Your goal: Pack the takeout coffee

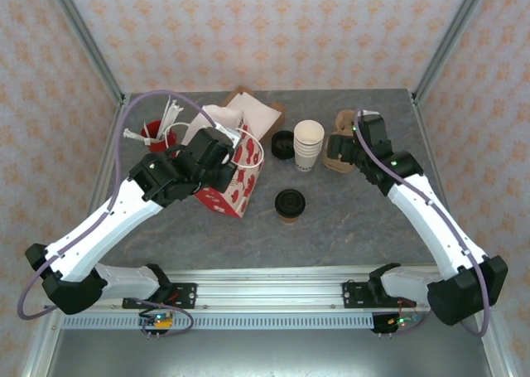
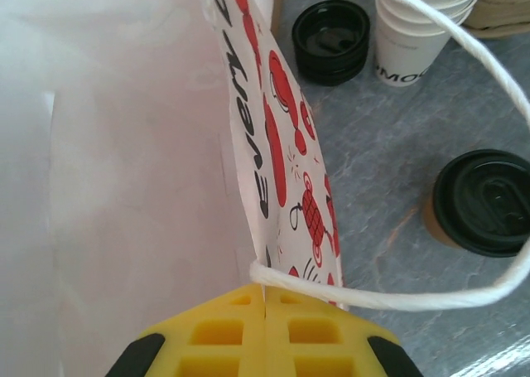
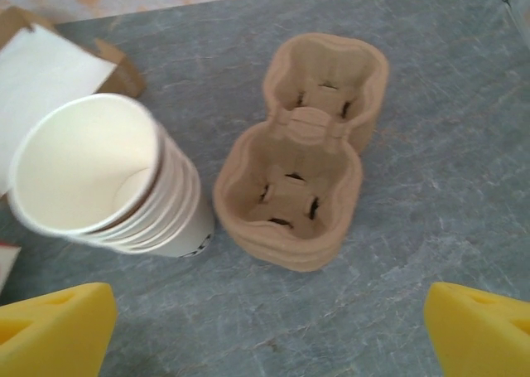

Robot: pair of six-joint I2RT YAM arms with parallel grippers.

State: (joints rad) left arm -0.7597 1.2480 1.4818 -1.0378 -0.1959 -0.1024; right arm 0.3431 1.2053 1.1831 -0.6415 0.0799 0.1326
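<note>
the left gripper (image 2: 265,315) is pinched tight on the bag (image 2: 281,145) rim, likely to hold the thin, floppy paper mouth open. the coffee (image 1: 291,205) stands on the table (image 1: 373,228) just beside it, a tan cup under a glossy black lid. the right gripper (image 3: 269,331) hangs spread wide over the moulded pulp carrier (image 3: 302,186).

The takeout coffee (image 1: 291,205) is matt paper under a glossy plastic lid (image 2: 487,199)
</note>
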